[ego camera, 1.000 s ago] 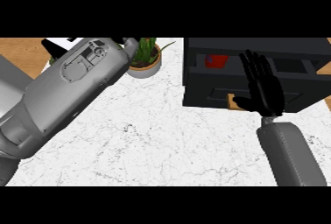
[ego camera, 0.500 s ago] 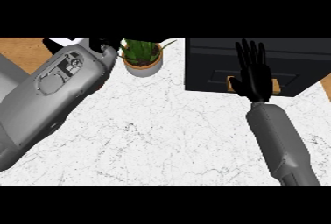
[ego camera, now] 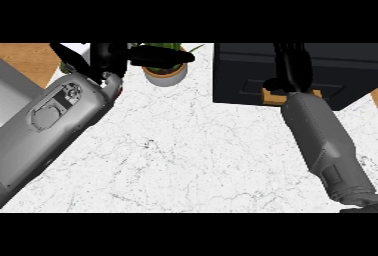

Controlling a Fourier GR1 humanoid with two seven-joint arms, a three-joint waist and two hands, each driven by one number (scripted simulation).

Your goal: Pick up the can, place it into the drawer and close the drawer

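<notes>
Head view, steep look down on white marbled counter (ego camera: 192,160), wood floor showing at upper L corner and far R edge.

R hand (ego camera: 291,65) sits at top R, fingers straight and close together, pointing up the view, laid flat against the front of the black drawer unit (ego camera: 244,75). Nothing held in it. Its grey forearm (ego camera: 325,140) runs down to the lower R edge. A small tan patch (ego camera: 272,95) shows beside the wrist, at the unit's lower edge; can't tell what it is.

Drawer front looks flush w/ the cabinet, panel lines only, no interior on show. Can isn't visible anywhere in this view, so its spot can't be told from here.

L hand (ego camera: 111,57) is at top L, raised near the upper edge, fingers spread and relaxed, one reaching sideways across the potted plant (ego camera: 166,70). Holds nothing. Whether it touches the leaves or just passes above them: can't tell. Plant is in a pale round pot, green leaves, standing on counter between the two arms, just L of the drawer unit. L forearm (ego camera: 52,125) is big in view, slanting from lower L up to the hand, w/ a round cover plate on its casing.
</notes>
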